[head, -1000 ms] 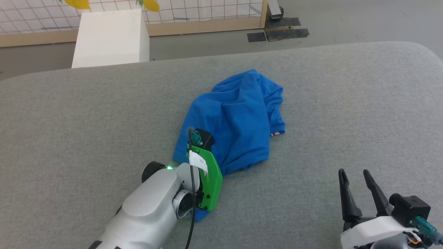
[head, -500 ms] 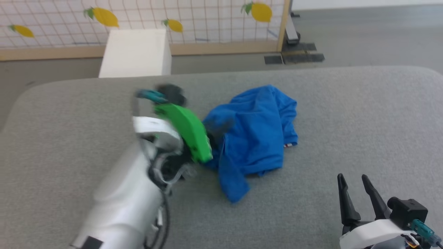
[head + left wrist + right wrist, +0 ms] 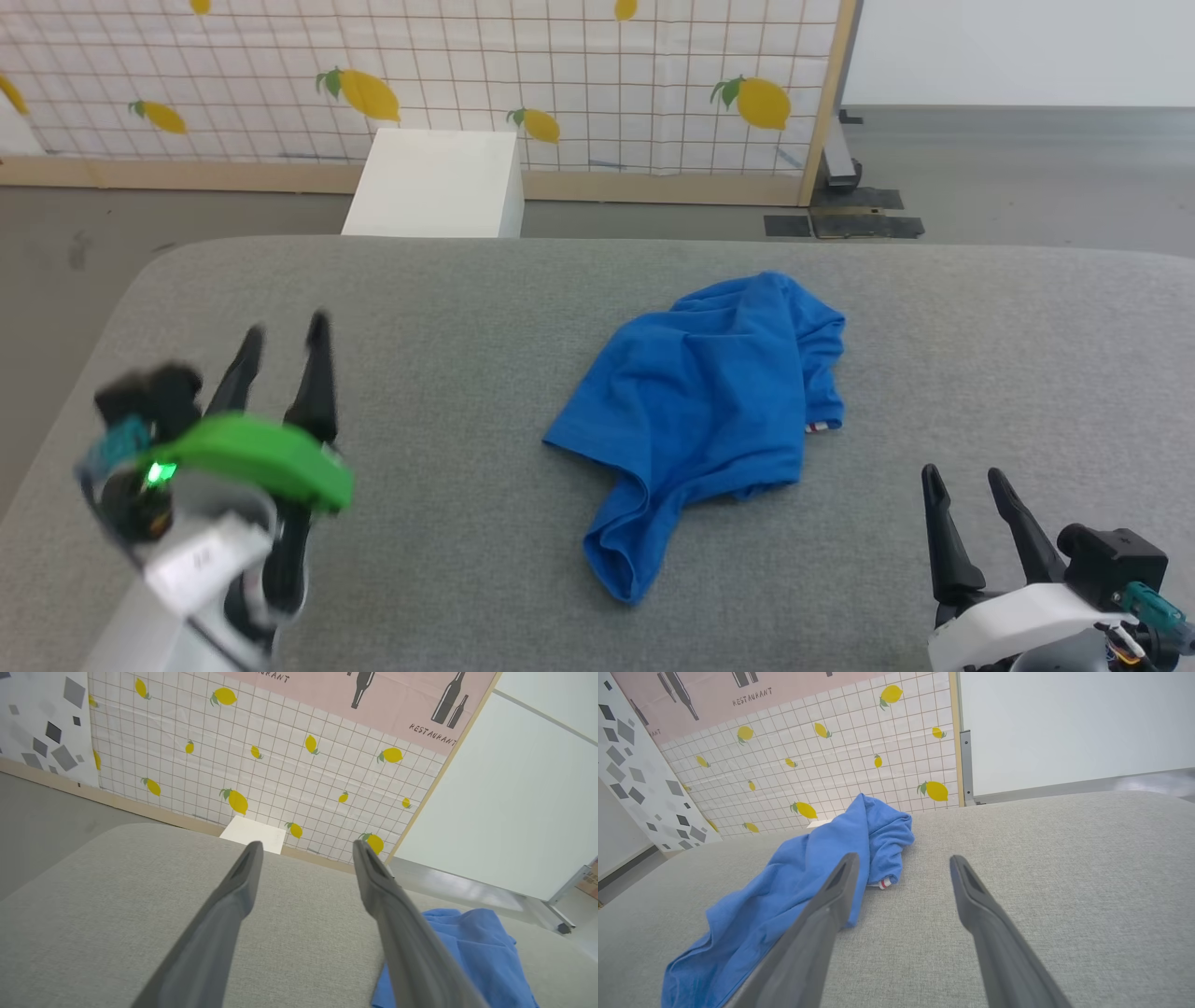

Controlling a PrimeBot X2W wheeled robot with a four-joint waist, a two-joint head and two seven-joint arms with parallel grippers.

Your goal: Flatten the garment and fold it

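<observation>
The garment (image 3: 705, 411) is a royal-blue jersey heap, bunched and creased, in the middle of the grey padded table (image 3: 467, 299), with a scrap of red-and-white trim at its right edge. It also appears at the lower right of the left wrist view, garment (image 3: 472, 952), and left of centre in the right wrist view, garment (image 3: 803, 882). My left gripper (image 3: 285, 341) is open at the left side of the table, well clear of the cloth, nothing between its fingers. My right gripper (image 3: 966, 478) stands open near the front right, empty, just right of the heap.
A white box (image 3: 434, 185) stands on the floor beyond the table's far edge. Behind it runs a lemon-patterned grid screen (image 3: 467, 75) with a wooden frame. The table's rounded left corner (image 3: 140, 280) lies close to my left gripper.
My left gripper has let go of the garment's near edge, opened, and swung away to the left. The cloth stayed in a heap. The head camera tilted up, shifting the whole picture.
</observation>
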